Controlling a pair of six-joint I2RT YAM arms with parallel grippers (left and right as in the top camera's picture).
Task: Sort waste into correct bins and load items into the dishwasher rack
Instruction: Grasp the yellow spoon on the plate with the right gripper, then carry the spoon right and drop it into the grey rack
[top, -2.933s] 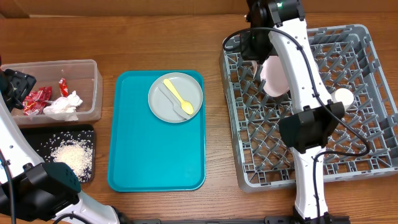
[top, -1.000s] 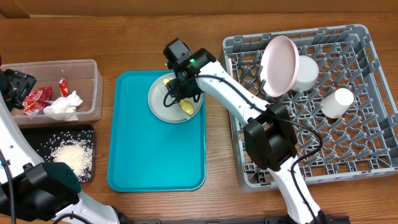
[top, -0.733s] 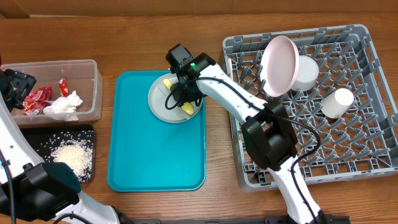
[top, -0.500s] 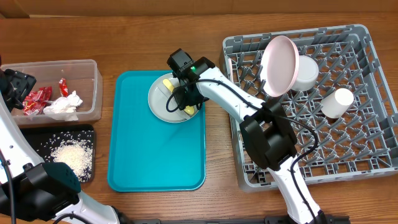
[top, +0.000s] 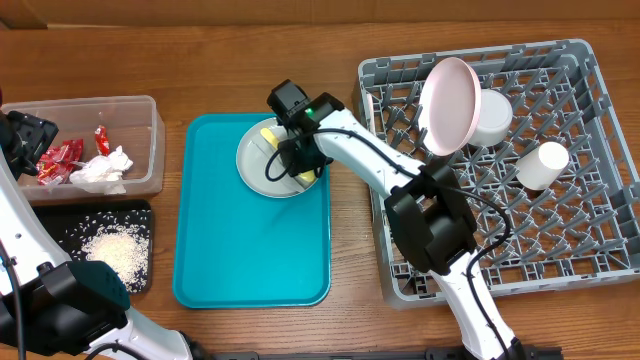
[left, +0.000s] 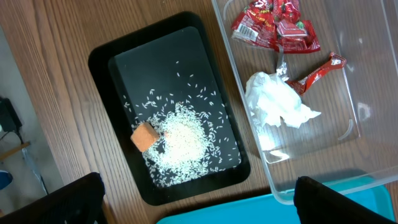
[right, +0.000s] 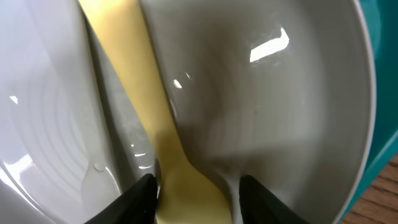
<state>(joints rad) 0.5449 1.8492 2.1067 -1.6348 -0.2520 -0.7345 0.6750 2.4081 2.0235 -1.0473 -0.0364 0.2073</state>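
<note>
Yellow spoon on grey plate | right gripper narrowed since a second ago, part-open astride spoon's bowl end, not yet clamped | lift to dishwasher rack likely next | left gripper wide, empty

A flat teal tray lies on the wooden table.

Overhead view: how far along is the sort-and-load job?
Done: red wrappers and napkin in the clear tub; rice and orange cube in the black tray; pink plate, white bowl, cup in the rack. In hand: right gripper, fingers straddling the yellow spoon on the grey plate. Left: spoon and grey plate to rack.
</note>
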